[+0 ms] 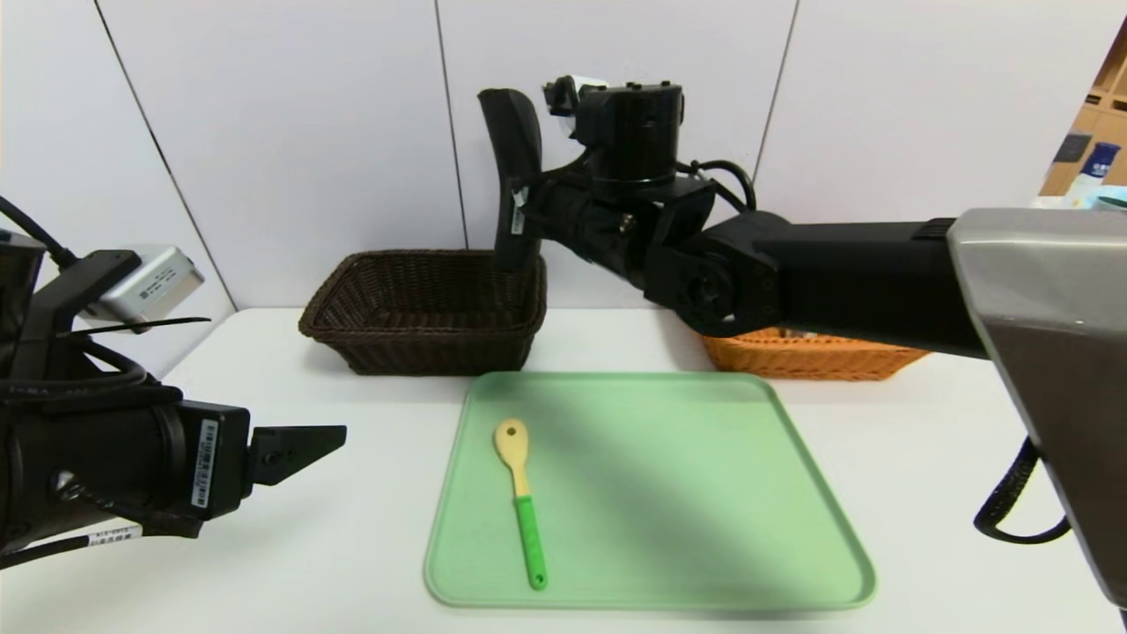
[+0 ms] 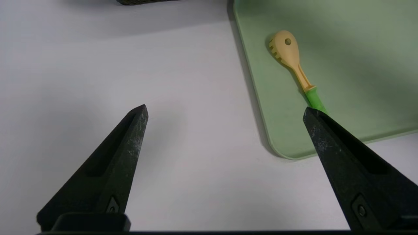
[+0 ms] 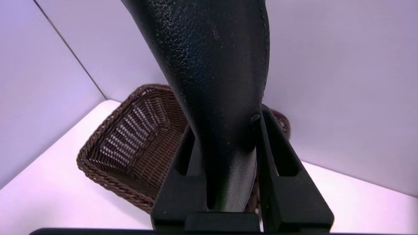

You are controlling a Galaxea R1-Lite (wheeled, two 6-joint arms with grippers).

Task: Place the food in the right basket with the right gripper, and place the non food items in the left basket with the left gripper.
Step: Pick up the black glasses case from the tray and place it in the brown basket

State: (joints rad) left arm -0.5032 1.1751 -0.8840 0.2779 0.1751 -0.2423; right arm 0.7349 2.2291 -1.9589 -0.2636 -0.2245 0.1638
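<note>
Nearest us, our left gripper (image 1: 299, 449) hovers wide apart above the white surface (image 1: 352, 546). The yellow spoon (image 1: 521, 495) with green handle lies on the green tray (image 1: 704, 493). Farther, our right gripper (image 3: 225, 130) clamps the long black case (image 1: 512, 176) upright over the dark brown basket (image 1: 423, 308).

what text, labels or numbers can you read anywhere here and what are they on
No text can be read with certainty.
Barcode sticker on the left arm's wrist: bars and digits too small to read.
White strip label under the left arm: characters blurred.
Print on the grey camera housing: too faint.
Tag on the black case held by the right end effector: unreadable.
The spoon, tray and dark basket carry no text.
</note>
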